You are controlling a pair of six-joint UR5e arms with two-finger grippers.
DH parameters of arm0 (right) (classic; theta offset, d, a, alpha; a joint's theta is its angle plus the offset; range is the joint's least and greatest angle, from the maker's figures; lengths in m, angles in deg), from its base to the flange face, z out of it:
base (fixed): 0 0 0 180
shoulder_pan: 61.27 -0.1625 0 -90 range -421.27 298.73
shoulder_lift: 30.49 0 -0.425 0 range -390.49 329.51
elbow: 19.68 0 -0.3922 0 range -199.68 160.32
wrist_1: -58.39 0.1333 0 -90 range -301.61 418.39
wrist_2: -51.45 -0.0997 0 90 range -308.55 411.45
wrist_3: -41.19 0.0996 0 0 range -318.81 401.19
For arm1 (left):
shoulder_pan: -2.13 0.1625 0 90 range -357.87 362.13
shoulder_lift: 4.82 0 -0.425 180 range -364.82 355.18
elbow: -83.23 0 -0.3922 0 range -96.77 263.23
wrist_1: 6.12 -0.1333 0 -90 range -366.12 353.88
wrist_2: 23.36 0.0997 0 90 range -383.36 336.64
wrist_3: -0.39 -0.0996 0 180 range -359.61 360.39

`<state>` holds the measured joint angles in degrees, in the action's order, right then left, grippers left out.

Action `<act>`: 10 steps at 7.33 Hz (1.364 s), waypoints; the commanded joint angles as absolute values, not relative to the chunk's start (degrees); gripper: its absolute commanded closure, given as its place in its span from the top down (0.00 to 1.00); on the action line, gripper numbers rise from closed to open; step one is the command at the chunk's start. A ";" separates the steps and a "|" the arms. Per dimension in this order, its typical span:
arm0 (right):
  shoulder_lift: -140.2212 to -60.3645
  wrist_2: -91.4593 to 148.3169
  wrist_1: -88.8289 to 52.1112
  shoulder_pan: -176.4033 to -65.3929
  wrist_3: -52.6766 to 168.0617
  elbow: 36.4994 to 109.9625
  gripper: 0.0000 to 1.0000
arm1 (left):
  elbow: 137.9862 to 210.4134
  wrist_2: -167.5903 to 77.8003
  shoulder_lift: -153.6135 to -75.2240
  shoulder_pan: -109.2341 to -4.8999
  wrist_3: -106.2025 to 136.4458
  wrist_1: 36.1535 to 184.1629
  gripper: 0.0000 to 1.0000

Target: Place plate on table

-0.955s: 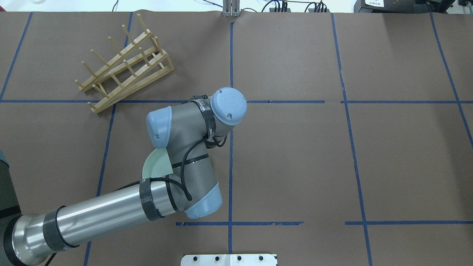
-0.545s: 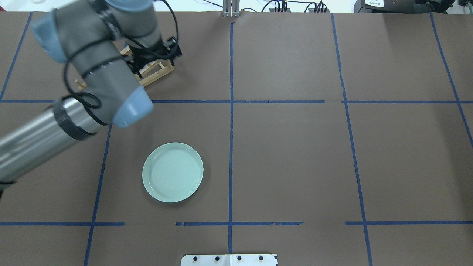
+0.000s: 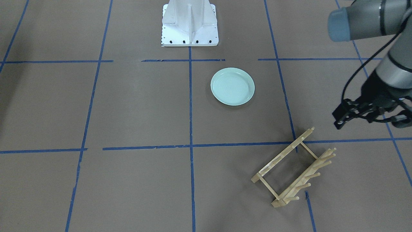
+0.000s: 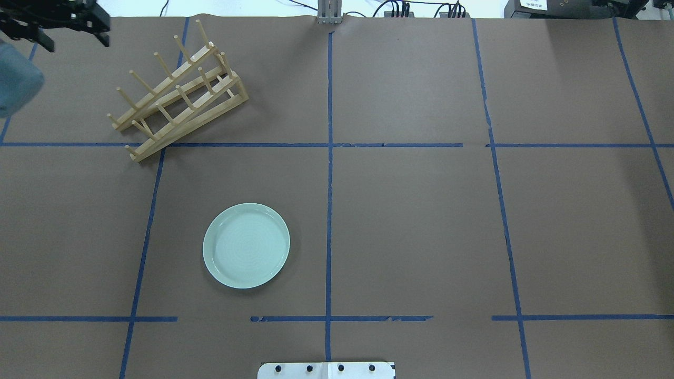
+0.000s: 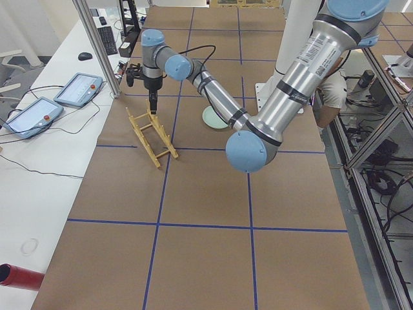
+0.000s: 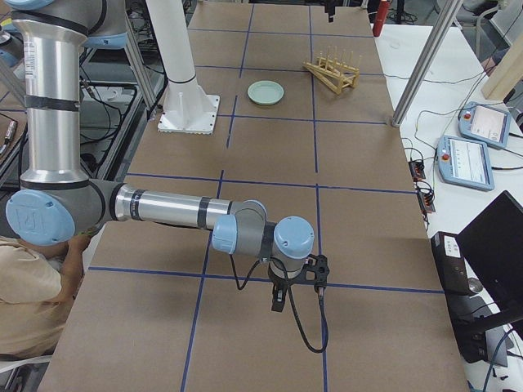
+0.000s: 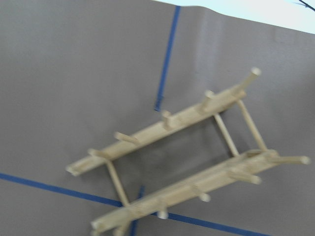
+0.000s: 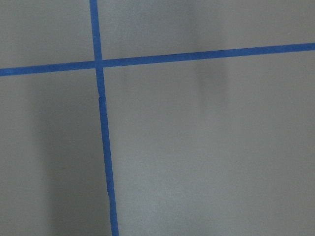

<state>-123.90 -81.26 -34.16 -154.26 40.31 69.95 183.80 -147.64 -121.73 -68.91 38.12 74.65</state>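
The pale mint-green plate (image 4: 246, 246) lies flat on the brown table (image 4: 421, 221), left of the centre tape line; it also shows in the front view (image 3: 232, 86) and the right view (image 6: 265, 92). My left gripper (image 4: 77, 45) hangs high over the far left corner, beyond the wooden rack, well away from the plate. Its fingers look spread and hold nothing; it also shows in the front view (image 3: 368, 124). My right gripper (image 6: 278, 298) shows only in the exterior right view, well above the table at its right end. I cannot tell whether it is open or shut.
A light wooden peg rack (image 4: 179, 92) lies at the far left, also in the left wrist view (image 7: 187, 162). The white robot base (image 4: 326, 370) sits at the near edge. Tablets and cables lie on the bench beyond the table's far edge (image 5: 77, 87).
My left arm has lifted off the plate and swung to the far left corner, past the rack. The plate stays flat on the table, uncovered.
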 commanded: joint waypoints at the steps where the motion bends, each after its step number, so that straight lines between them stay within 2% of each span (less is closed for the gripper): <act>1: -123.91 -81.26 -34.16 -154.25 40.31 69.88 1.00 | 183.87 -151.23 -111.39 -80.52 15.18 74.91 1.00; 4: -123.91 -81.26 -34.16 -154.25 40.31 69.88 1.00 | 184.21 -156.75 -98.03 -92.23 -0.72 75.79 1.00; 5: -123.91 -81.26 -34.16 -154.25 40.31 69.88 1.00 | 186.91 -157.65 -90.59 -93.05 -2.06 79.71 1.00; 6: -123.91 -81.26 -34.16 -154.25 40.31 69.88 1.00 | 186.42 -160.18 -88.52 -92.97 1.67 84.88 1.00; 10: -123.91 -81.26 -34.16 -154.25 40.31 69.88 1.00 | 186.58 -162.14 -85.00 -92.88 5.84 85.11 1.00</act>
<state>-123.89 -81.26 -34.16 -154.25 40.31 69.90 186.00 -162.03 -86.45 -92.83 5.62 85.05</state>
